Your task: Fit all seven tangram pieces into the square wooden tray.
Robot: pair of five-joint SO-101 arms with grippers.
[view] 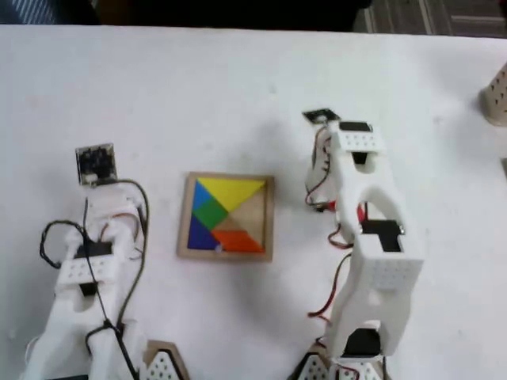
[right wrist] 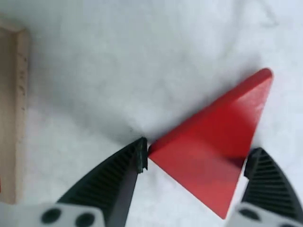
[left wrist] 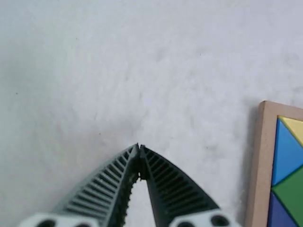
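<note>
Right gripper (right wrist: 199,161) is spread wide with the red triangle (right wrist: 213,142) lying between its jaws. One tip touches a corner of the piece and the other sits at its far edge. From where I stand it looks like a straddle rather than a firm clamp, with the triangle flat on the white counter (right wrist: 118,56). That arm stands right of centre in the overhead picture, just beside the wooden tray (view: 184,218), which sits in the middle of the frame.

Most of the puzzle looks done. Inside the tray I can make out a yellow triangle (view: 231,190) along the upper side, a blue piece (view: 198,207) at the left, a green piece (view: 211,214) tucked against it, and an orange piece (view: 240,239) along the lower right. A darker bit sits in the lower left corner. I cannot count every seam, so I would not swear to how many pieces are seated.

One bare wedge (view: 252,210) of wood shows on the tray's right side, roughly triangular. My guess is that the red triangle belongs there, and that carrying it over and turning it to match is the main work left.

Left gripper (left wrist: 139,153) is pinched together on nothing, its tips meeting above bare counter near the tray's left rim, over at the left of the overhead frame.
</note>
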